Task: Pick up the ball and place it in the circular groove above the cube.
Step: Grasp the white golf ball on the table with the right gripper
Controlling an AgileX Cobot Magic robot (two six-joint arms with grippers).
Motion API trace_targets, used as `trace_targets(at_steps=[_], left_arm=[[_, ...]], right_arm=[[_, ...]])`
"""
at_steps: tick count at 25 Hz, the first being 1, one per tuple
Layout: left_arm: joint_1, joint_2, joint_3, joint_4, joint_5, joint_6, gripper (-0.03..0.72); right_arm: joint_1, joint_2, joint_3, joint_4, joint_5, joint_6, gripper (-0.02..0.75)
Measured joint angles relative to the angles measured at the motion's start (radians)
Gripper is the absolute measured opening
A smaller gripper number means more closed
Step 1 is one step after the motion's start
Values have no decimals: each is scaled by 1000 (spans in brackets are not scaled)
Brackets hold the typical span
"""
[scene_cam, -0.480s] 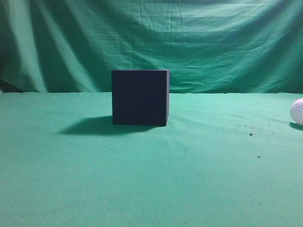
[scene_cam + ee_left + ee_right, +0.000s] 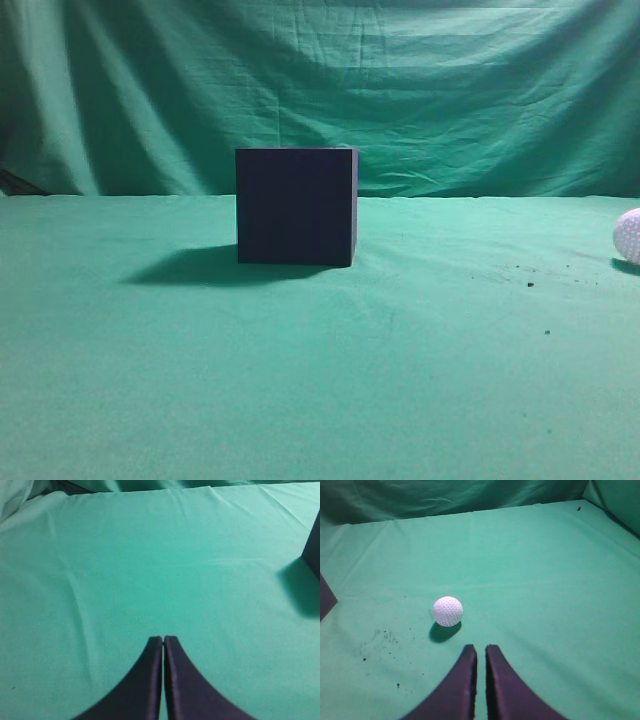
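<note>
The left gripper (image 2: 163,641) hangs over green cloth (image 2: 150,570), fingertips pressed together; the cube (image 2: 314,547) peeks in at right

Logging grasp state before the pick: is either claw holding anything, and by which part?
Nothing is held. Both the left claw and right claw are shut and empty; the small white dimpled ball lies free on the cloth.

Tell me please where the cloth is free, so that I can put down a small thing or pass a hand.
The wide green cloth in front of the cube is bare, and so is the stretch left of it. Between the cube and the golf ball it is open too, with only dark specks. Nowhere is crowded; the right gripper sits near the ball.
</note>
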Motion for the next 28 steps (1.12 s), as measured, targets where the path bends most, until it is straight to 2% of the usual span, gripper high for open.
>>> trace_targets(at_steps=[14, 16, 21, 22, 24, 28], left_arm=[[0, 0, 0, 0, 0, 0, 0], [0, 0, 0, 0, 0, 0, 0], [0, 0, 0, 0, 0, 0, 0], [0, 0, 0, 0, 0, 0, 0], [0, 0, 0, 0, 0, 0, 0], [0, 0, 0, 0, 0, 0, 0]], right_arm=[[0, 0, 0, -18, -36, 0, 50], [0, 0, 0, -19, -106, 2, 50], [0, 0, 1, -13, -456, 10, 50], [0, 0, 1, -13, -489, 10, 50], [0, 13, -44, -13, -454, 10, 50], [0, 161, -231, -11, -217, -16, 50]])
